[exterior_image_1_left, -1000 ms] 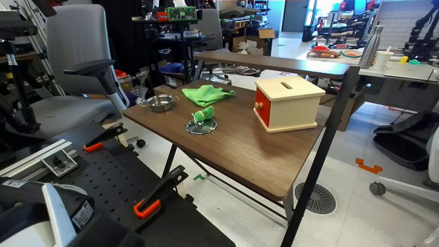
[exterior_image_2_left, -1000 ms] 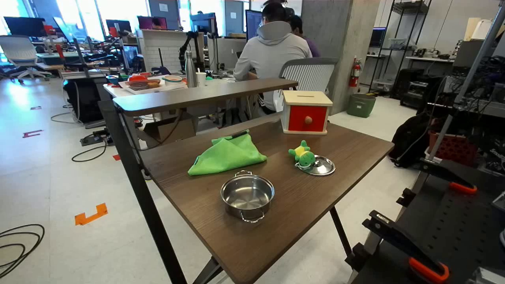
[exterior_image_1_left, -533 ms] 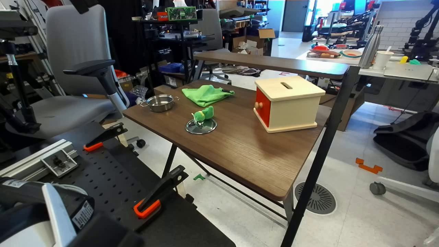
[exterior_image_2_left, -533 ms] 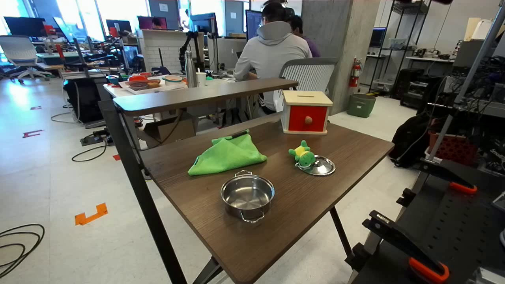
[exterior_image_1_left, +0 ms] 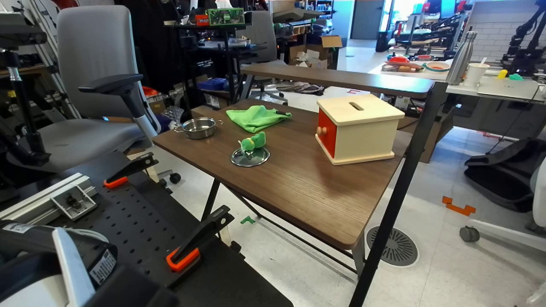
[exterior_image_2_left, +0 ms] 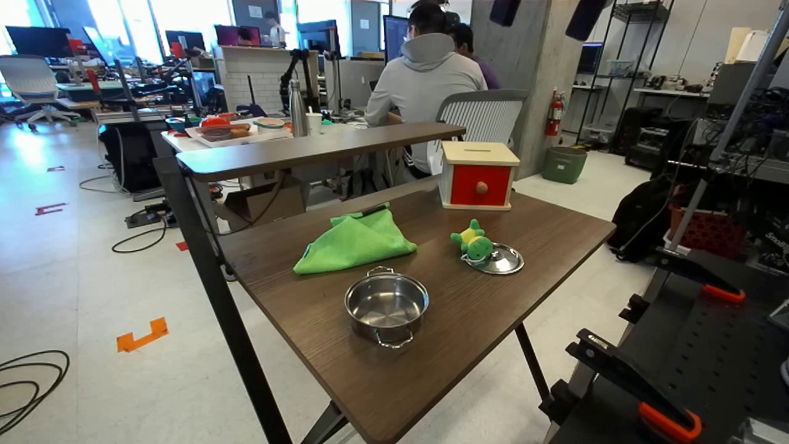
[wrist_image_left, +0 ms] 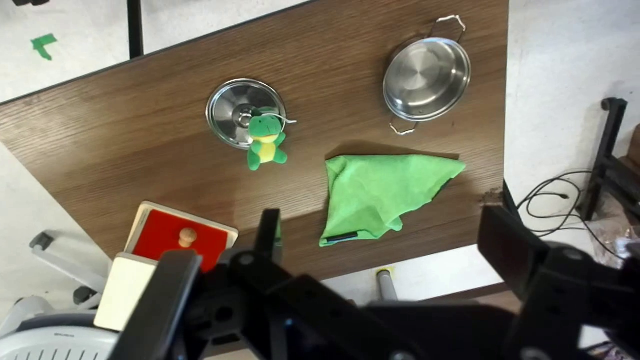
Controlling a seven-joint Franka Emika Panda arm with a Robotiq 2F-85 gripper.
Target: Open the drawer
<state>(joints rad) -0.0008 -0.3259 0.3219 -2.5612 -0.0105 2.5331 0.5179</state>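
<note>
The drawer's red front with its round wooden knob shows in both exterior views point(exterior_image_1_left: 327, 135) point(exterior_image_2_left: 463, 185). It sits closed in the light-wood box point(exterior_image_1_left: 367, 136) point(exterior_image_2_left: 481, 153) with a slot in its top. In the wrist view, the drawer front point(wrist_image_left: 162, 231) is at lower left, partly hidden by my gripper's parts. My gripper point(wrist_image_left: 382, 220) is open with nothing between its fingers. It is high above the table and apart from the box. In an exterior view, only its fingertips point(exterior_image_2_left: 546, 15) show at the top edge.
The brown table point(exterior_image_2_left: 456, 345) also holds a green cloth point(exterior_image_2_left: 357, 243), a steel pot point(exterior_image_2_left: 387, 305), and a lid point(exterior_image_2_left: 505, 259) with a green plush toy point(exterior_image_2_left: 474, 242) leaning on it. A raised shelf point(exterior_image_2_left: 320, 148) runs along the table's back side.
My gripper's fingertips have come into an exterior view at the top. A dark arm part has left the top left of an exterior view. The drawer and the table's objects have not moved.
</note>
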